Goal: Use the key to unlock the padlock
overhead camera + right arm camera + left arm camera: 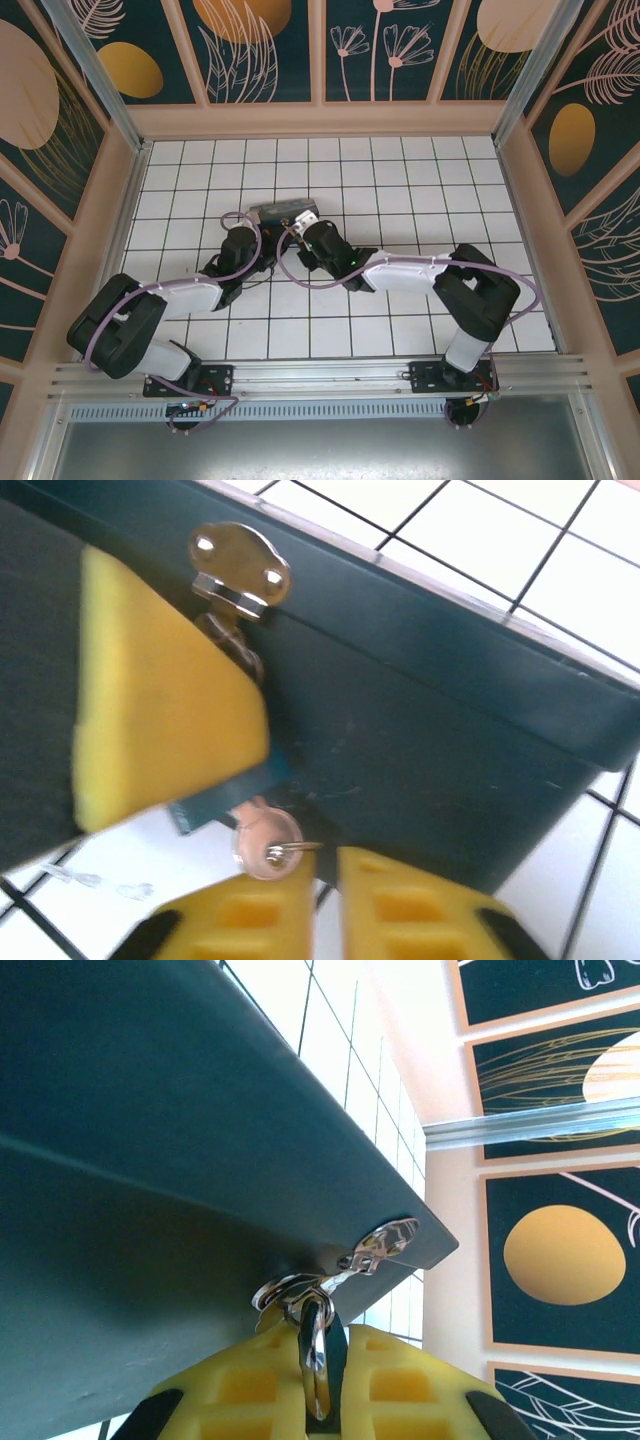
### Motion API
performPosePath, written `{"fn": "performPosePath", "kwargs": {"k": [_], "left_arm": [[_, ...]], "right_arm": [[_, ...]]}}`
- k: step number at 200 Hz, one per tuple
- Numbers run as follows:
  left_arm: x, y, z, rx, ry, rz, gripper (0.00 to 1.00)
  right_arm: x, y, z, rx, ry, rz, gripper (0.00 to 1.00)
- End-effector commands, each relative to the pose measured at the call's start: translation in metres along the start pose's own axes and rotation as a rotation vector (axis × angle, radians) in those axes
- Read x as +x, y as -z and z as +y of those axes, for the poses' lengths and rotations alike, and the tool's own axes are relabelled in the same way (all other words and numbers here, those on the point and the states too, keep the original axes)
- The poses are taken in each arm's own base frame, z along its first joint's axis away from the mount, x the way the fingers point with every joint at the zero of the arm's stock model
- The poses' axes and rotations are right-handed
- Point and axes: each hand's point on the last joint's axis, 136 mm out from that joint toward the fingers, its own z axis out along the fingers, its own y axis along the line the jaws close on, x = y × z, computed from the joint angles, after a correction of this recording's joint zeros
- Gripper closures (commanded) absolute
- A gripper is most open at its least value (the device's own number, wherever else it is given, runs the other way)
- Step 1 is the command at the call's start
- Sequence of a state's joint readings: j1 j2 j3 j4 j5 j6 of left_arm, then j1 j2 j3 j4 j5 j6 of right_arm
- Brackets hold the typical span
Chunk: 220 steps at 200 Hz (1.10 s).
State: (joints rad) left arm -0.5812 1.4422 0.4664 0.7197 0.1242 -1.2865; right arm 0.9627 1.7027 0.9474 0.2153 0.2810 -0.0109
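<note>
step in hand: working the key [265, 845] into the lock. the left gripper [318, 1348] is clamped on the padlock [203, 810], which hangs just below the hasp [238, 568] of the dark box [430, 720]. the key sits further below the hasp, at the tips of the right gripper [325, 880], which is closed; whether it truly pinches the key is unclear. next, likely a careful turn. the padlock's body and keyhole are mostly hidden.

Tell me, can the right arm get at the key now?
Probably yes. The key sits right at the tips of the right gripper, beside the padlock, with nothing between. Its jaws are shut, though, and the key lies off their gap, so a grip is unsure.
</note>
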Motion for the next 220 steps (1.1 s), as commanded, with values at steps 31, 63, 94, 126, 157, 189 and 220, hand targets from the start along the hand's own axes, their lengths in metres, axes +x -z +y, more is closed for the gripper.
{"fn": "performPosePath", "kwargs": {"k": [31,63,94,126,157,189,220], "left_arm": [[0.016,-0.002,-0.008,0.036,-0.031,0.079,1.00],[0.016,-0.003,-0.009,0.034,-0.035,0.074,1.00],[0.015,-0.003,-0.009,0.031,-0.036,0.073,1.00],[0.015,-0.003,-0.009,0.031,-0.037,0.076,1.00],[0.016,-0.003,-0.011,0.035,-0.038,0.081,1.00],[0.016,-0.002,-0.012,0.036,-0.042,0.081,1.00],[0.016,-0.002,-0.013,0.035,-0.047,0.082,1.00]], "right_arm": [[-0.071,0.018,0.017,-0.228,-0.176,-0.164,1.00],[-0.068,0.028,0.019,-0.418,-0.302,-0.138,1.00],[-0.053,0.031,0.006,-0.383,-0.330,-0.109,0.95],[-0.030,0.042,-0.014,-0.281,-0.325,-0.096,0.69],[-0.016,0.052,-0.028,-0.203,-0.307,-0.098,0.52],[-0.008,0.048,-0.026,-0.123,-0.178,-0.079,0.49],[0.000,0.042,-0.017,-0.075,-0.059,-0.047,0.49]]}}
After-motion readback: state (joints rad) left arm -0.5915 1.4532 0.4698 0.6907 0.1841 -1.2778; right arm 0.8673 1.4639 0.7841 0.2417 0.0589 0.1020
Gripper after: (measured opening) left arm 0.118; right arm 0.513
